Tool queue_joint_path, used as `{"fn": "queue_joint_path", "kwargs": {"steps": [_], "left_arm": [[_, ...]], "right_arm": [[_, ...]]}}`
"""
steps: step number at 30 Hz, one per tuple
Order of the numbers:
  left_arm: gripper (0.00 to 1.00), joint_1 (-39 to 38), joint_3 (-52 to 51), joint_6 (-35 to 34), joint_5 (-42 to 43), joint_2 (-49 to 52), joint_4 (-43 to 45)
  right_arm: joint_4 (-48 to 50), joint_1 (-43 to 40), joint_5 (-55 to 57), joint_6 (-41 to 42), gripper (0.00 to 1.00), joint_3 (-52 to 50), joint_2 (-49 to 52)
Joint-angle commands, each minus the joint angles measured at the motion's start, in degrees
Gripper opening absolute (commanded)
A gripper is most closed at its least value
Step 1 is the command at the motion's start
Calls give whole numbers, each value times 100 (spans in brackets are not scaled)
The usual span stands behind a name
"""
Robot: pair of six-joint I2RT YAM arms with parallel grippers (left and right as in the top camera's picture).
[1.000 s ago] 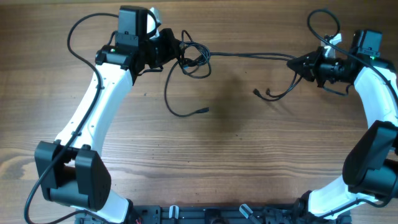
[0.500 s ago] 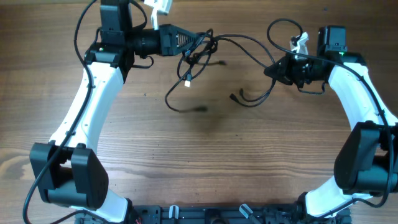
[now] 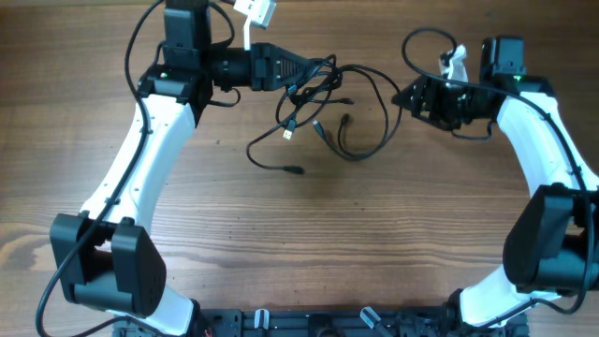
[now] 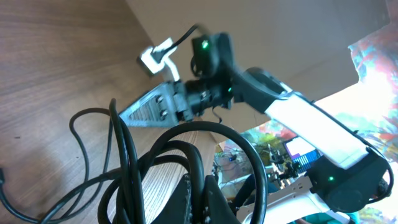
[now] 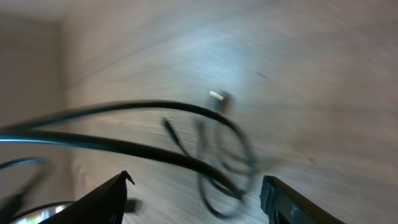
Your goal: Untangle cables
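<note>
The cables (image 3: 323, 86) are thin black cords tangled in a loose bundle at the back middle of the wooden table. My left gripper (image 3: 304, 71) is shut on a loop of that bundle and holds it up. One cord trails down-left to a small plug (image 3: 294, 170), and another loops down to the right (image 3: 367, 142). In the left wrist view my left gripper (image 4: 202, 200) pinches one black cord, with more loops (image 4: 124, 155) beside it. My right gripper (image 3: 404, 95) stands open just right of the bundle. In the blurred right wrist view my right gripper (image 5: 199, 199) holds nothing, and the cables (image 5: 155, 152) lie beyond it.
The right arm's own thicker wire (image 3: 423, 39) arcs above its wrist. A white connector (image 3: 256, 11) sticks out behind the left arm. Black mounting hardware (image 3: 309, 323) lines the table's front edge. Bare wood (image 3: 337, 243) fills the middle and front.
My right gripper has opened and let go of its cord, which now hangs slack from my left gripper. Both arms moved toward each other earlier, so the stretched cord went slack.
</note>
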Motion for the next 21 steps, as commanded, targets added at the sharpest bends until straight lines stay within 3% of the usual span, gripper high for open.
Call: {"fn": "queue_joint_path", "kwargs": {"steps": [1, 5, 8, 12, 16, 18, 21], "left_arm": [[4, -245, 59, -310, -166, -181, 37], [4, -461, 59, -734, -437, -181, 39], [4, -592, 59, -824, -492, -181, 39], [4, -721, 59, -433, -966, -181, -83], [4, -848, 59, -2, -2271, -181, -619], [4, -951, 57, 127, -2817, -181, -811], [4, -1051, 59, 140, -3001, -181, -822]], "right_arm": [[138, -7, -1211, -807, 68, 424, -575], [398, 111, -1626, -1679, 68, 437, -940], [520, 332, -1655, -1679, 67, 437, -940], [887, 651, -1926, -894, 58, 439, -957], [1220, 817, -1923, 345, 54, 439, -957], [1255, 876, -1661, 883, 53, 437, -957], [1217, 1012, -1213, 1250, 51, 435, -957]]}}
